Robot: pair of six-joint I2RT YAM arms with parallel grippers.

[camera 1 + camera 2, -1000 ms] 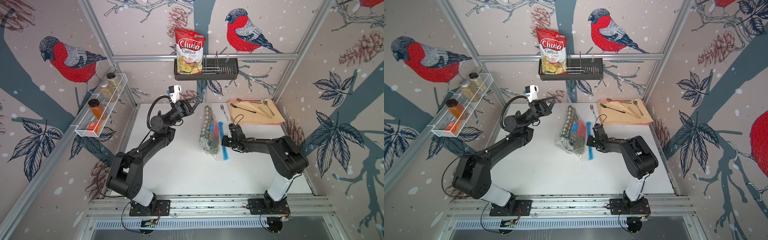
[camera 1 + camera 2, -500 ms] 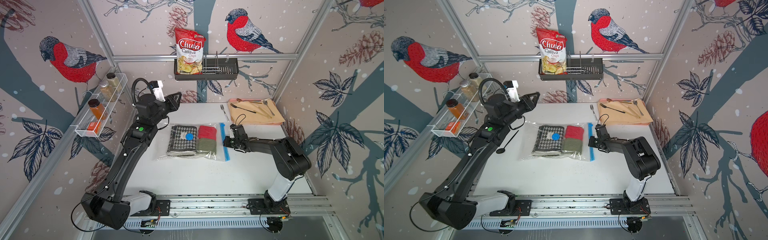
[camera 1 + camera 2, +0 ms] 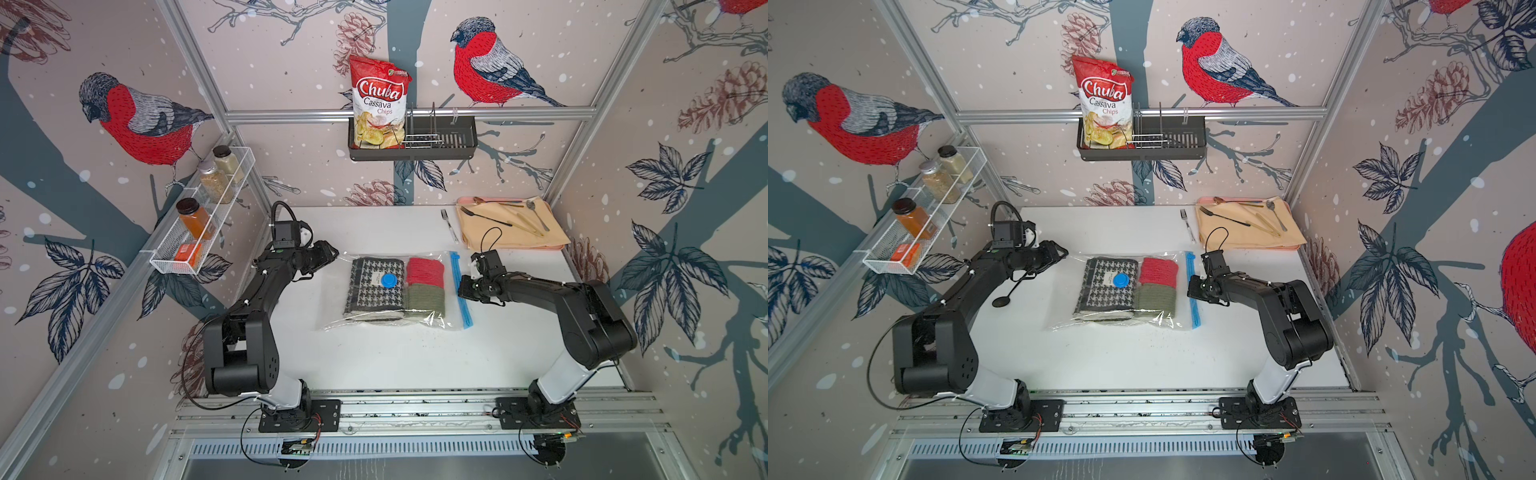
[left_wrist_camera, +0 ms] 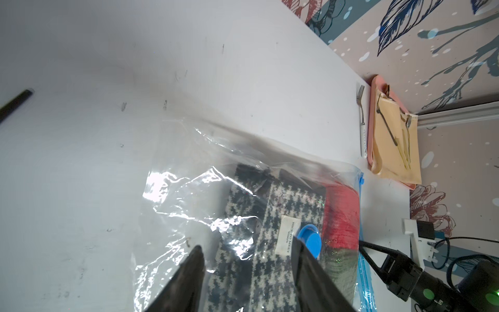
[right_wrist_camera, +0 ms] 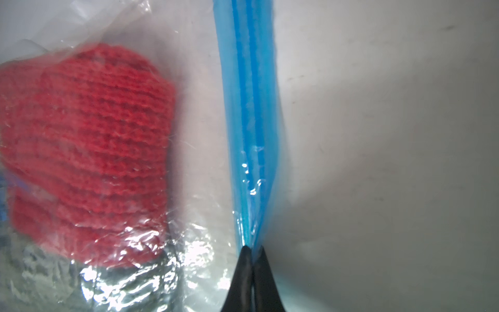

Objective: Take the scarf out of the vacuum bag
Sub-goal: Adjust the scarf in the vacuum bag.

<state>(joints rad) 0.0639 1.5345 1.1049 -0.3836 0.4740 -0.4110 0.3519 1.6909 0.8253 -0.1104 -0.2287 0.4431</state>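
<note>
This is a robot test cell dressed up as a kitchen corner. An aluminium frame holds bullfinch wallpaper panels around a white tabletop. Two black arms, left and right, are bolted to a rail at 6 o'clock. A spice rack hangs at 10 o'clock. A cassava chips bag sits in a wall basket at 12, and a cutlery tray lies at 2.

Left gripper parted; right gripper clamped (low).

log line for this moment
left gripper: open, holding nothing | right gripper: shut on zip strip of vacuum bag | scarf: inside bag, not yet out
</note>
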